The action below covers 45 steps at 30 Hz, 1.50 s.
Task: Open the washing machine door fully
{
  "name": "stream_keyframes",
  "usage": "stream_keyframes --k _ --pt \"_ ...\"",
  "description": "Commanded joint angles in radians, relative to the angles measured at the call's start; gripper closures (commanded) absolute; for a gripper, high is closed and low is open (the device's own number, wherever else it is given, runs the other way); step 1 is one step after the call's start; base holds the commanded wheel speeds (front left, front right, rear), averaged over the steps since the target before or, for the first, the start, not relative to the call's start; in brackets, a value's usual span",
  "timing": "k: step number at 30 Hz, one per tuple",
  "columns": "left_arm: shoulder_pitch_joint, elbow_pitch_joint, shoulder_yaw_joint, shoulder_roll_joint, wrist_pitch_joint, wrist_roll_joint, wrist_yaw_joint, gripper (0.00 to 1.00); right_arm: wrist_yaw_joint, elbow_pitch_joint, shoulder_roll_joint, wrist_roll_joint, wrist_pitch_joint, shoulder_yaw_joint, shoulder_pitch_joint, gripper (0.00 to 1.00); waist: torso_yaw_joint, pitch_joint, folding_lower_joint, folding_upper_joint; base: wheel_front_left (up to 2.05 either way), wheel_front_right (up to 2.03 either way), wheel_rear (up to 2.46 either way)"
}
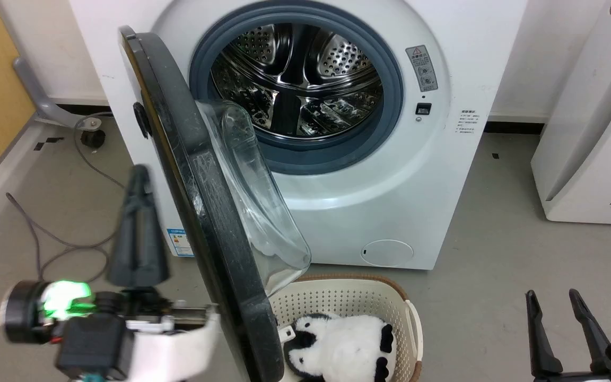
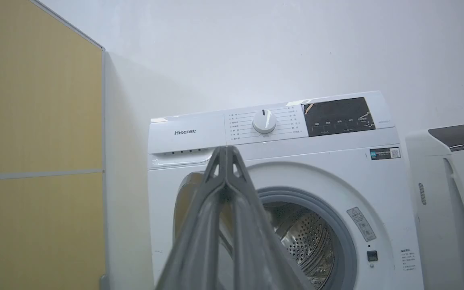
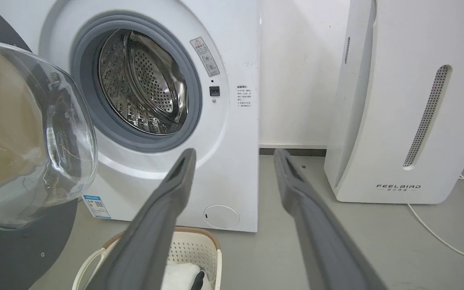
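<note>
Left hand is up at the lower left, its two fingers pressed together on nothing, just beside the outer face of the washing machine door; touching or not, can't call it from here. Right hand waits low on the right, fingers apart, well clear. The door stands swung out, nearly edge-on to the head camera, hinged on the left of the washing machine, with its glass bowl bulging to the drum side. It looks heavy and rigid and should swing as one piece. The glossy rim is likely slick, and the glass is the part to spare. Best bet, I'd say, is the free edge of the rim, far from the hinge. Round about: a tall white appliance off right, a perforated laundry basket on the floor close under the door's lower edge, a panda plush inside it, and a loose cable out left, on the side the door would swing toward.
</note>
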State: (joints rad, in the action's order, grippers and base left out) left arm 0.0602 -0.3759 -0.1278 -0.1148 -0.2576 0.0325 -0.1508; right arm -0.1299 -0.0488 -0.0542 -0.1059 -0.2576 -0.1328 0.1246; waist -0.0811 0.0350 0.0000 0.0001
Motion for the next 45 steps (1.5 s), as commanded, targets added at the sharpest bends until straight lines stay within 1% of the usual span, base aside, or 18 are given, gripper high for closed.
stream_keyframes --k 1,10,21,25,29,35,38,45 --pt "0.018 -0.011 -0.017 0.002 -0.004 0.006 0.006 1.00 -0.001 0.007 0.004 -0.010 -0.004 -0.001 0.016 0.00 0.000 0.000 0.0000 -0.0001 0.00 0.00 0.00" --pt "0.069 -0.064 -0.214 0.022 -0.004 0.004 0.058 1.00 -0.001 0.013 0.004 -0.001 -0.004 0.002 0.019 0.00 0.006 -0.001 0.0000 -0.0001 0.00 0.00 0.00" --pt "0.051 0.006 -0.421 0.032 -0.004 -0.011 0.123 1.00 -0.001 0.014 0.004 0.005 -0.004 0.000 0.021 0.00 0.005 -0.004 0.0000 -0.0001 0.00 0.00 0.00" --pt "0.020 0.037 -0.466 0.026 -0.004 -0.013 0.131 1.00 -0.001 0.013 0.004 0.004 -0.004 -0.002 0.022 0.00 0.000 -0.004 0.0000 -0.0001 0.00 0.00 0.00" --pt "-0.014 0.064 -0.496 0.015 -0.004 -0.016 0.130 1.00 -0.001 0.012 0.004 0.003 -0.004 -0.004 0.024 0.00 -0.008 -0.003 0.0000 -0.0001 0.00 0.00 0.00" --pt "-0.070 0.118 -0.493 -0.011 -0.004 -0.026 0.107 1.00 -0.001 0.013 0.004 0.003 -0.004 -0.009 0.025 0.00 -0.024 -0.006 0.0000 -0.0001 0.00 0.00 0.00" --pt "-0.080 0.159 -0.485 -0.023 -0.004 -0.031 0.102 1.00 -0.001 0.012 0.004 0.006 -0.004 -0.003 0.023 0.00 -0.033 -0.010 0.0000 -0.0001 0.00 0.00 0.00" --pt "-0.081 0.236 -0.432 -0.037 -0.004 -0.049 0.070 1.00 -0.001 0.011 0.004 0.006 -0.004 -0.003 0.018 0.00 -0.051 -0.022 0.0000 -0.0001 0.00 0.00 0.00"
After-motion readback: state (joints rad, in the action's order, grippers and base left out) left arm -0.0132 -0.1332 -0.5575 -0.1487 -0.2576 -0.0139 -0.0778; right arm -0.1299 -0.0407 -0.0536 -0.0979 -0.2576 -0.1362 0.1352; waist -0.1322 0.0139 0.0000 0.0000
